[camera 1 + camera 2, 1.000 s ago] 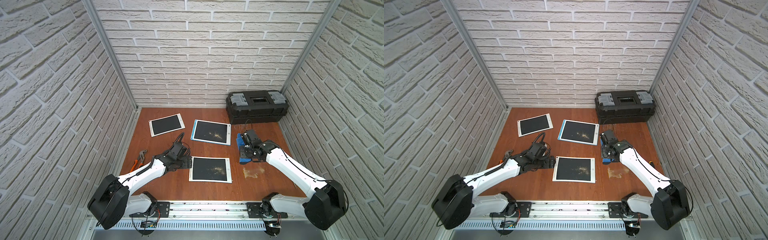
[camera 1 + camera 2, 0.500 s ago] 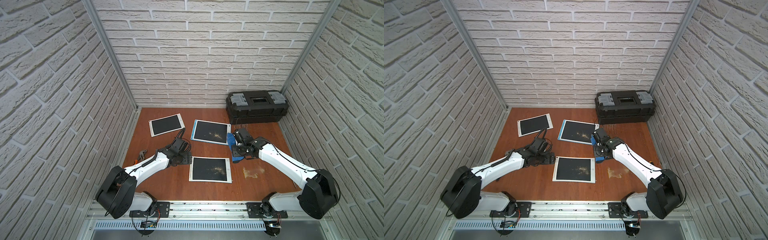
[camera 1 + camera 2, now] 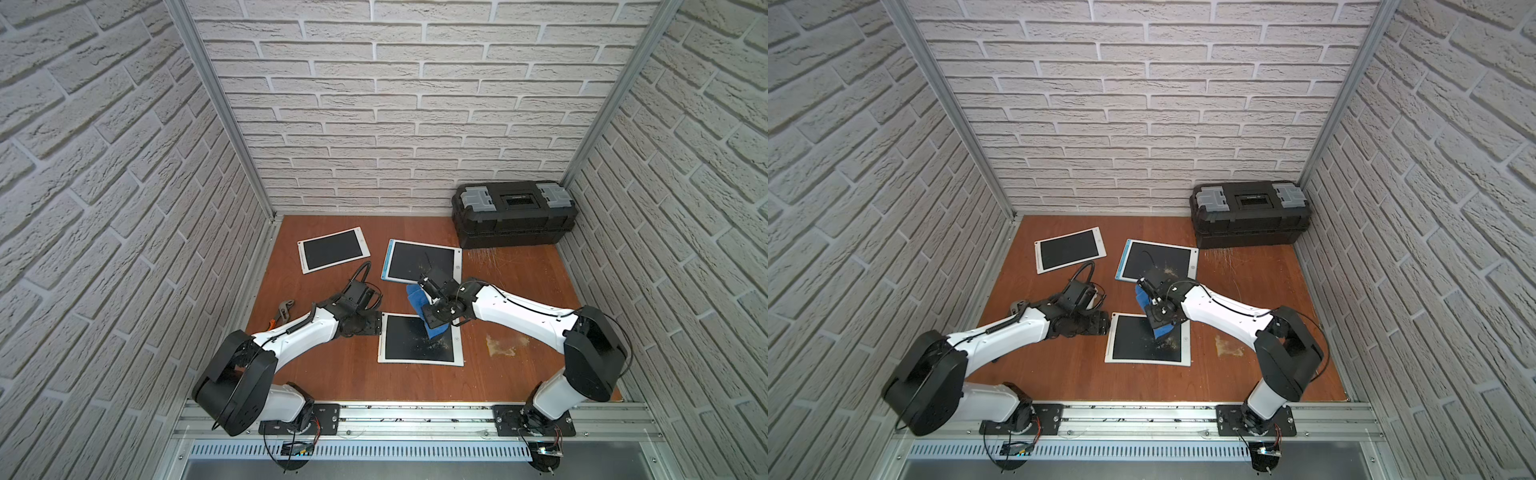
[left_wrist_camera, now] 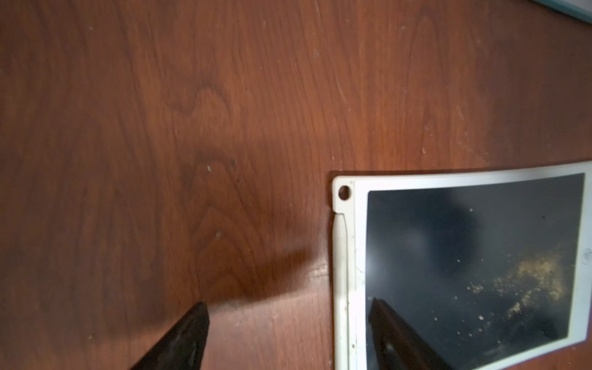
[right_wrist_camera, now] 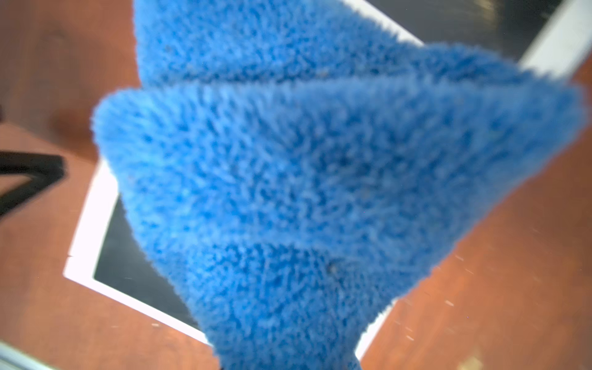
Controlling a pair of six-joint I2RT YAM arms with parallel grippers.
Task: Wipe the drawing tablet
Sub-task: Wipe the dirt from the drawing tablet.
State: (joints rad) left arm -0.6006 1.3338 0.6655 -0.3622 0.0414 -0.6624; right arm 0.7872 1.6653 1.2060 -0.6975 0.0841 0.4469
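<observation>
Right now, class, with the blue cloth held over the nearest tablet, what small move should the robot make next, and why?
Probably lower the right gripper until the blue cloth presses on the nearest tablet. Crumbs lie on its screen beside the hanging cloth, and the open left gripper straddles its left edge, ready to steady it.

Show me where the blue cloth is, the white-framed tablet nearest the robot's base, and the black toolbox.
blue cloth (image 5: 288, 192), right wrist view, middle of its fuzzy folds.
near tablet (image 3: 409, 345), in a top view, bare dark screen.
black toolbox (image 3: 514, 220), in a top view, front of its lid.
</observation>
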